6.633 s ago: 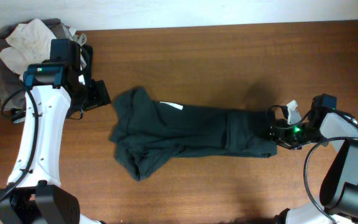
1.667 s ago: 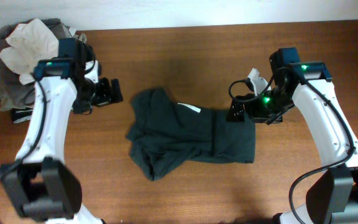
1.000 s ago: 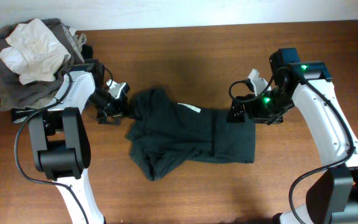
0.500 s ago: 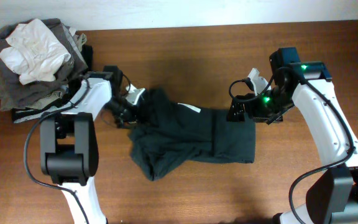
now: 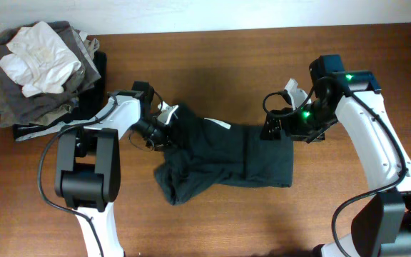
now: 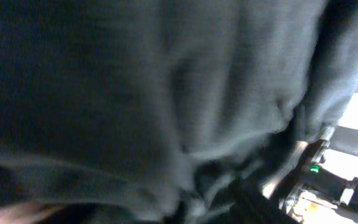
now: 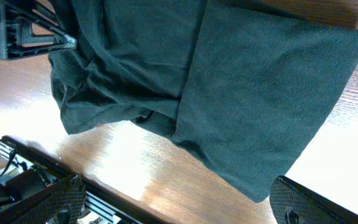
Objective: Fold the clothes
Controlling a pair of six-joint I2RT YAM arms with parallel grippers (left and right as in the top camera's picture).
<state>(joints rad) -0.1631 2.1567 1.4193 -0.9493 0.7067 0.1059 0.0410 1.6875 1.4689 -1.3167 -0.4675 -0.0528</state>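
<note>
A dark green garment (image 5: 223, 153) lies crumpled across the middle of the table, its right part laid flat. My left gripper (image 5: 164, 123) is pressed into its bunched upper left corner. The left wrist view is filled with blurred dark fabric (image 6: 135, 93), which hides the jaws. My right gripper (image 5: 277, 127) hovers over the garment's upper right edge. Its fingers are spread wide with nothing between them, and the garment (image 7: 229, 81) lies below the right gripper (image 7: 176, 183).
A pile of grey and white clothes (image 5: 38, 68) sits at the back left corner of the wooden table (image 5: 212, 57). The right arm's green light (image 6: 316, 168) shows past the fabric in the left wrist view.
My left arm has swung right, from beside the garment into its upper left corner, and the fabric there has bunched rightward. The right arm has lifted and opened its gripper.
</note>
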